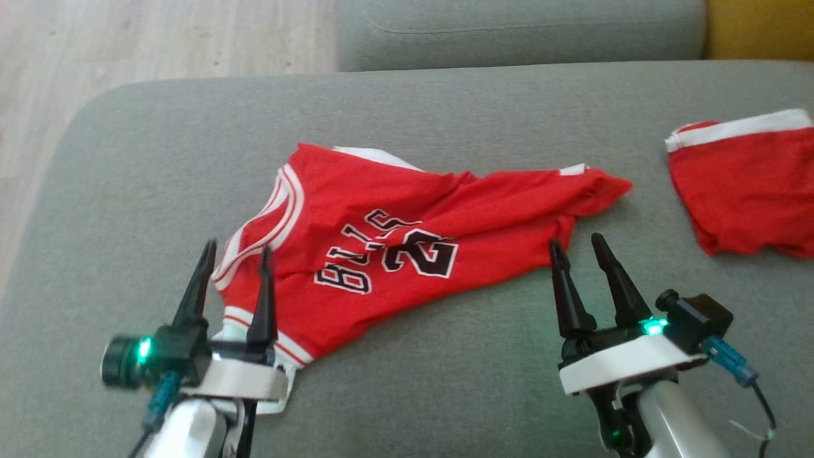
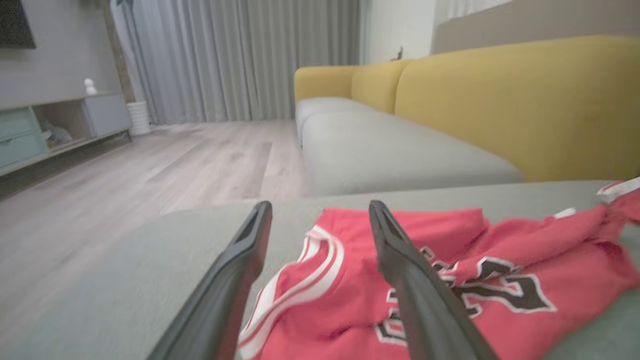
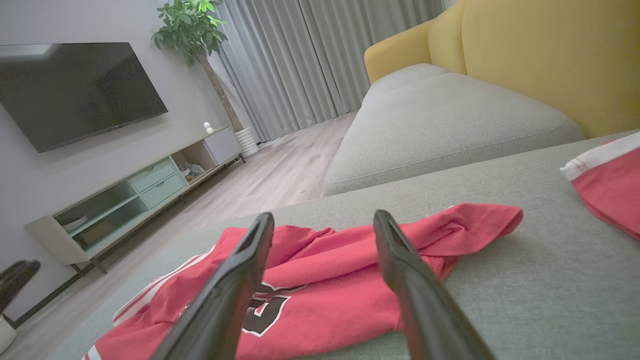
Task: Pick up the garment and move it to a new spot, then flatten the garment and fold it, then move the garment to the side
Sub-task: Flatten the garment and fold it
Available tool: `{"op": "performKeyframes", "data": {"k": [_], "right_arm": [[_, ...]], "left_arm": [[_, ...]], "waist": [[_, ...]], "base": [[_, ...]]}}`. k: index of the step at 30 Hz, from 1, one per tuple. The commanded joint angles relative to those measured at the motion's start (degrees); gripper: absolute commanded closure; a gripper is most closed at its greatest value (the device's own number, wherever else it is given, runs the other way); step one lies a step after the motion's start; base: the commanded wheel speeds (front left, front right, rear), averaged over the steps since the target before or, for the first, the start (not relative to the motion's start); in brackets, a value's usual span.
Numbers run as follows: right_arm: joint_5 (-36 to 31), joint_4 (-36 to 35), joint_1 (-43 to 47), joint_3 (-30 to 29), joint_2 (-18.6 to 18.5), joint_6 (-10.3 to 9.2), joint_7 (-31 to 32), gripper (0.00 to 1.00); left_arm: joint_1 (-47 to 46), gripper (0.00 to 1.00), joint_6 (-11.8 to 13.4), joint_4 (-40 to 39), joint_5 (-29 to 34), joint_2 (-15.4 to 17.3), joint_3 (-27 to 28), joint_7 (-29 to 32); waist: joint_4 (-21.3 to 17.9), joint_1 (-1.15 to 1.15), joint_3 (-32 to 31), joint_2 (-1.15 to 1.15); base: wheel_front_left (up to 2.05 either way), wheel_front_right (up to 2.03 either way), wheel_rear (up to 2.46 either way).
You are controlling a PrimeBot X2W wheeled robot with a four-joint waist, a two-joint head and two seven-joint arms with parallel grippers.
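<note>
Partly under left pincer (image 1: 238, 245), garment (image 1: 445, 203)

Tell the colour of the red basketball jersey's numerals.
Black numerals with white outline; head view shows best.

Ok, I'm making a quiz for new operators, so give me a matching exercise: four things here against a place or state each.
1. jersey
2. second red garment
3. left end effector
4. right end effector

A. open, by the jersey's plain red end
B. crumpled, lettering facing up
C. far right, apart from both end effectors
D. open, over the jersey's white-striped end

Pairs: 1-B, 2-C, 3-D, 4-A.
</note>
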Motion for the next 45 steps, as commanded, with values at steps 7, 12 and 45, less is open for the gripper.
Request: {"op": "performKeyframes", "data": {"k": [7,12,45], "right_arm": [[0.0,-2.8,-3.2,2.0,-0.1,-0.04,-0.6,0.0],[-0.1,-3.6,-4.0,1.9,-0.1,-0.04,-0.6,0.0],[5.6,-9.5,-9.7,1.7,-0.1,-0.04,-0.6,0.0]], "left_arm": [[-3.2,0.0,-0.9,-4.9,1.9,0.9,4.2,-1.5],[-4.1,0.0,-2.7,-5.5,3.3,0.5,4.4,-1.5],[-66.5,0.0,-16.7,11.2,-27.4,33.6,-52.5,35.4]], "waist": [[-3.9,0.0,1.1,0.0],[-5.5,0.0,3.2,0.0],[-18.6,0.0,23.6,0.0]], "base": [[0.0,0.0,0.0],[0.0,0.0,0.0],[0.0,0.0,0.0]]}}
